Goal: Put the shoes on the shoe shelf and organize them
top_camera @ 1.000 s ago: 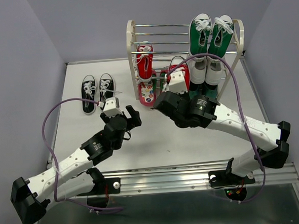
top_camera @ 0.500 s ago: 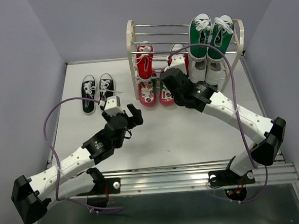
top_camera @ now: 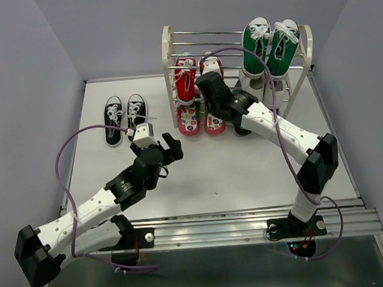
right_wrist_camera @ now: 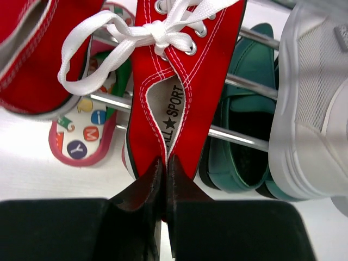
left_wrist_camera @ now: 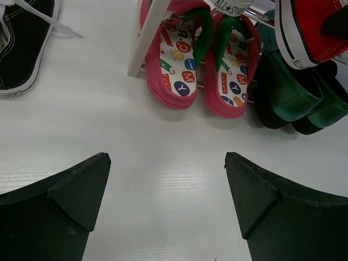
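The right claw [right_wrist_camera: 165,169] is closed, pinching the canvas heel rim of a red sneaker [right_wrist_camera: 187,70] with white laces, at the thin silver rods of the cream-framed shoe shelf [top_camera: 168,57], which stands at the worktop's [left_wrist_camera: 163,206] 12 o'clock. A second red sneaker [top_camera: 186,82] sits at its 9 o'clock. Printed flip-flops [left_wrist_camera: 179,60] lie below. The left claw [left_wrist_camera: 166,159] gapes wide. The black-white sneakers [top_camera: 124,114] stand at 10 o'clock.
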### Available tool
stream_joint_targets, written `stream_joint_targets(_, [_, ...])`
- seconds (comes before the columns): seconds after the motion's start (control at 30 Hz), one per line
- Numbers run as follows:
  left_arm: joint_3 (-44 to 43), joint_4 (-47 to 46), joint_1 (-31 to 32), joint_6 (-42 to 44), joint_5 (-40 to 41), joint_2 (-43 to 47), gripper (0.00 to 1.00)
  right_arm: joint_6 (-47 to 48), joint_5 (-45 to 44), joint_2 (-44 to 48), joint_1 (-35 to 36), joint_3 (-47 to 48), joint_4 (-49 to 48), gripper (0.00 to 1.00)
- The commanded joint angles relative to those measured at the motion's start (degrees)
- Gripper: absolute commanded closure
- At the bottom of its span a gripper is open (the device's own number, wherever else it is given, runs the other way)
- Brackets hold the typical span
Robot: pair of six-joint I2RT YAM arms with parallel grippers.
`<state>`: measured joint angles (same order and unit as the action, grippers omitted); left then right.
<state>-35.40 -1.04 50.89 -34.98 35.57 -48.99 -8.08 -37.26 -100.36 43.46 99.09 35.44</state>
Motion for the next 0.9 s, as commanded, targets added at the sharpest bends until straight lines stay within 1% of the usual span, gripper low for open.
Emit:
stream_joint_targets(0.0, [-0.4,-1.1,-0.3,-1.1,1.1,1.7,0.01,0.3,-2.4,-0.5,-1.5,6.6,-9.2,0.99])
stream_joint_targets(0.3, [-0.8,0.6,-0.3,-1.5,1.8,2.1,0.01,-0.4,-3.7,-4.9,-2.0,11.7,-9.2,0.99])
stream_joint_targets(0.5, [-1.2,1.7,-0.4,-1.8,2.5,2.3,0.01,-0.4,-2.9,-6.6,-2.5,13.1,-9.2,0.99])
stream_joint_targets(0.77, [-1.6,3.5,-0.4,-2.3,2.9,2.3,0.01,-1.7,-2.2,-7.0,-3.0,12.4,-9.1,0.99])
stream_joint_targets(0.87, [-1.9,4.0,-0.5,-2.5,3.2,2.1,0.01,-2.4,-1.3,-6.5,-3.0,11.6,-9.1,0.82])
